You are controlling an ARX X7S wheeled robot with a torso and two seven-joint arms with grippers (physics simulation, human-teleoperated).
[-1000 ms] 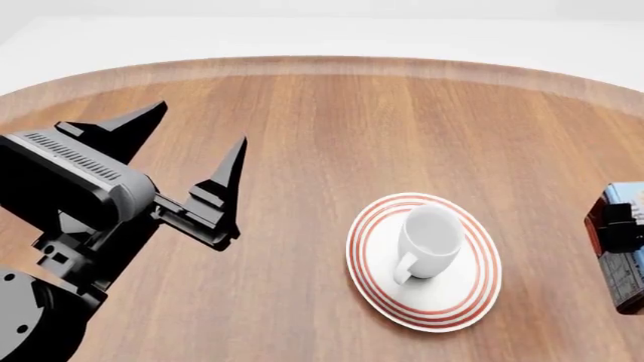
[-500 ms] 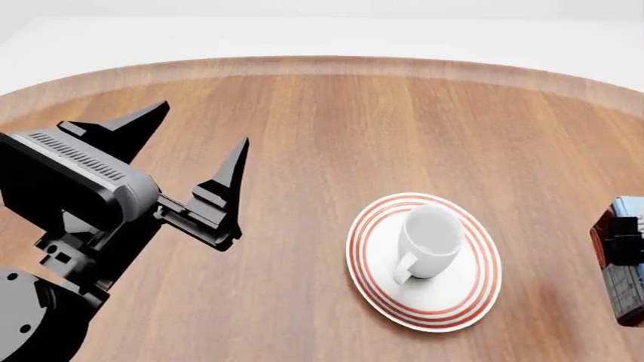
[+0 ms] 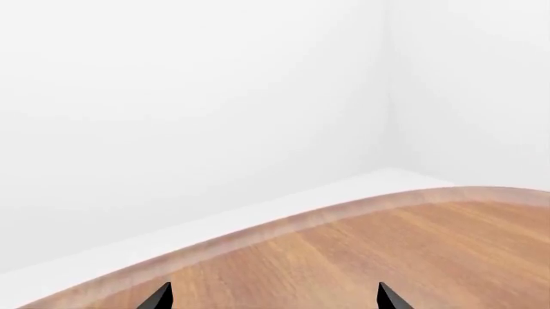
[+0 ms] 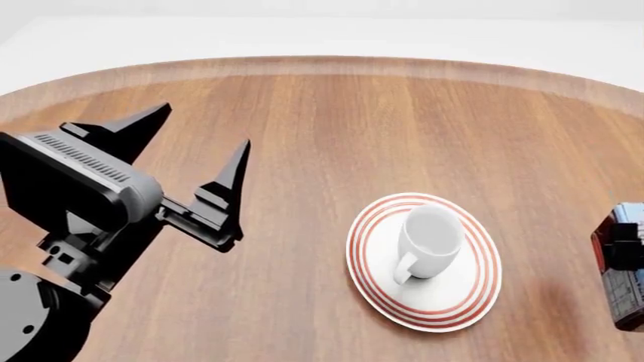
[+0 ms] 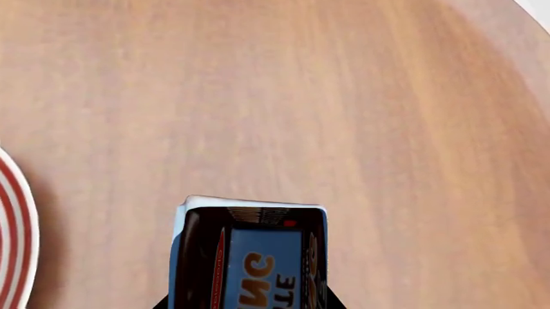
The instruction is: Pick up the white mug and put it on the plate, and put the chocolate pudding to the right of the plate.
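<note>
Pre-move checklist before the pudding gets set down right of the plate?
1. white mug upright on the plate: ok.
2. chocolate pudding held in the right end effector: ok; dark fingers flank the carton in the right wrist view.
3. Carton is right of the plate, not over it: ok.
4. Bare table around the carton: ok.
5. Carton height above the table: cannot tell.
6. left end effector open, empty, away from the plate: ok.
</note>
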